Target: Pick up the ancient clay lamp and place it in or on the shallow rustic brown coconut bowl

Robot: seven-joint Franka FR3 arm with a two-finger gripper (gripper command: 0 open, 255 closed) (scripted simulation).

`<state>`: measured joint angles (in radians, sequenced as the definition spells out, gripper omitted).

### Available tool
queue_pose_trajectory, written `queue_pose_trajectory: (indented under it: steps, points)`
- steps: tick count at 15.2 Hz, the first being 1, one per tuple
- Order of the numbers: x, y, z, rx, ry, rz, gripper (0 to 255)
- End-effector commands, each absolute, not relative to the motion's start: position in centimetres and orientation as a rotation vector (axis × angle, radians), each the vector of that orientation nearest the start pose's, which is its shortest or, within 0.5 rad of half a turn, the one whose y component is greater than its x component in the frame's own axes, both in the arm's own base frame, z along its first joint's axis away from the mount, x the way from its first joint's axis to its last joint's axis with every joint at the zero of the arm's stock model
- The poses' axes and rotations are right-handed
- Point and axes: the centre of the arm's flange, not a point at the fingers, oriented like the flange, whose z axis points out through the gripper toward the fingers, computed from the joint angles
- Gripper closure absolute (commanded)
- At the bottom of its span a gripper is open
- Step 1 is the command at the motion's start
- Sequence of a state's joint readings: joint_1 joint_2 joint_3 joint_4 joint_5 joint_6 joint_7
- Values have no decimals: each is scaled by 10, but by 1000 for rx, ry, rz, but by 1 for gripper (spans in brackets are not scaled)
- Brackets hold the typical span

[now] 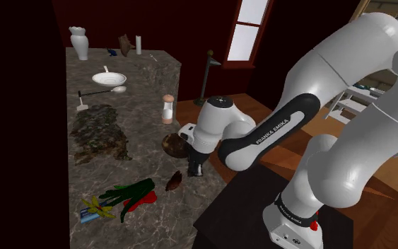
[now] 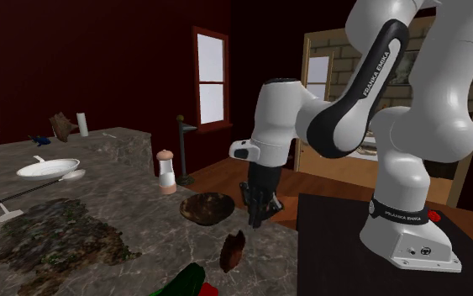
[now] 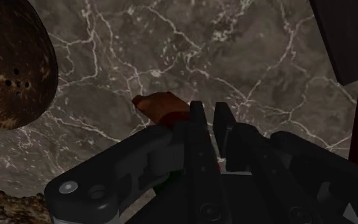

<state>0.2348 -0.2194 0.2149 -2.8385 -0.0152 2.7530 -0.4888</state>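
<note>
The gripper (image 3: 209, 109) hung low over the counter (image 3: 234, 51) just beside the lamp (image 3: 160, 104), probably to reach it. Its fingers were nearly together, holding nothing. The bowl (image 3: 12, 63) stood near.

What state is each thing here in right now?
gripper: shut, empty, beside the lamp.
clay lamp: resting tilted on the counter, not held.
coconut bowl: open side up, nothing in it.
white bowl: upright on the counter.
vase: standing upright.
shaker: standing upright.
</note>
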Motion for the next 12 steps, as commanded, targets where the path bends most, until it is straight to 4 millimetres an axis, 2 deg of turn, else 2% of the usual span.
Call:
queue_pose_trajectory:
  steps: [1,3,4,6,7,12]
  points:
    - [340,160,282,-2837,-1459,-203,255]
    - [340,160,280,-2838,-1459,-203,255]
    - [340,160,280,-2838,-1459,-203,0]
    - [344,148,256,-3000,-755,-117,0]
    - [344,144,247,-3017,-518,-87,0]
    - [345,147,221,-3017,-518,-87,0]
